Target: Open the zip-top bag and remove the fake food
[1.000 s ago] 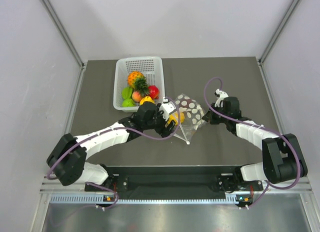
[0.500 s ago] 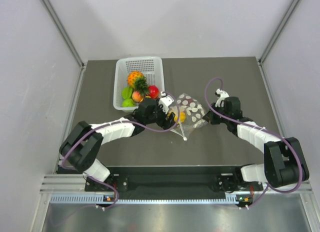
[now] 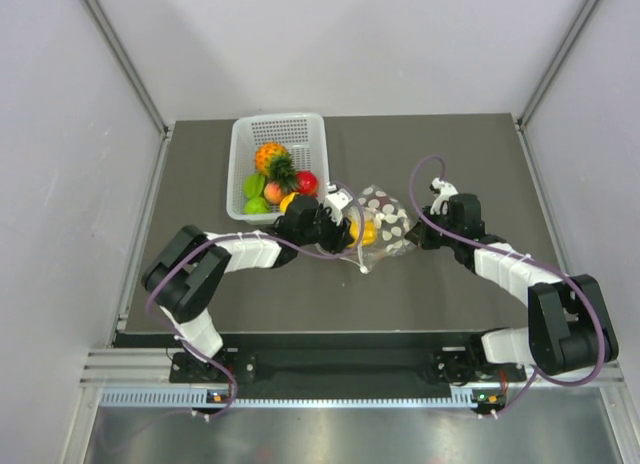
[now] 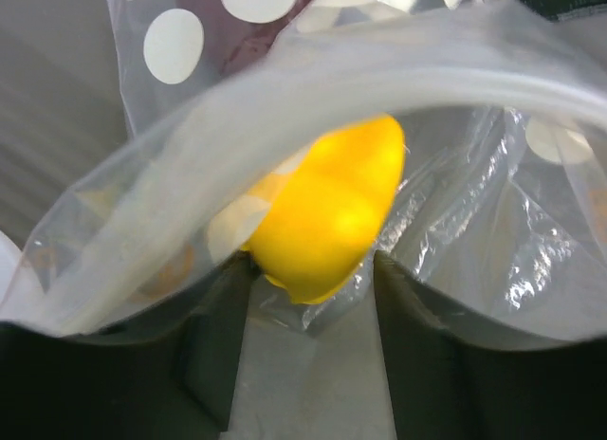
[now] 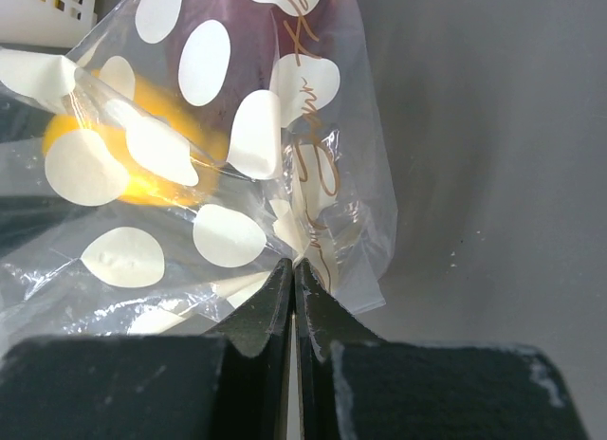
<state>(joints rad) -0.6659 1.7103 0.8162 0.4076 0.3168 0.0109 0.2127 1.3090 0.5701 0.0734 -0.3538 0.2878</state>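
The zip-top bag (image 3: 383,222), clear with cream dots, lies mid-table with its mouth facing left. My left gripper (image 3: 340,230) is open and pushed into the mouth. In the left wrist view the zip rim arches over the gripper (image 4: 313,286), and the yellow bell pepper (image 4: 332,208) sits between its fingertips inside the bag (image 4: 493,222). A dark maroon piece (image 5: 254,27) lies deeper in. My right gripper (image 3: 425,234) is shut on the bag's right edge (image 5: 313,241), jaws pinched flat on the plastic. The orange pineapple-like fruit (image 3: 270,157) lies in the basket.
The white perforated basket (image 3: 300,129) stands at the back left of the dark table and holds a red apple (image 3: 307,182) with green and peach pieces. It lies just behind my left wrist. Grey walls enclose the table on three sides.
My left gripper has pushed right, into the bag's mouth, and its elbow has swung in toward the middle. The bag has bunched a little toward the right gripper, which has held still.
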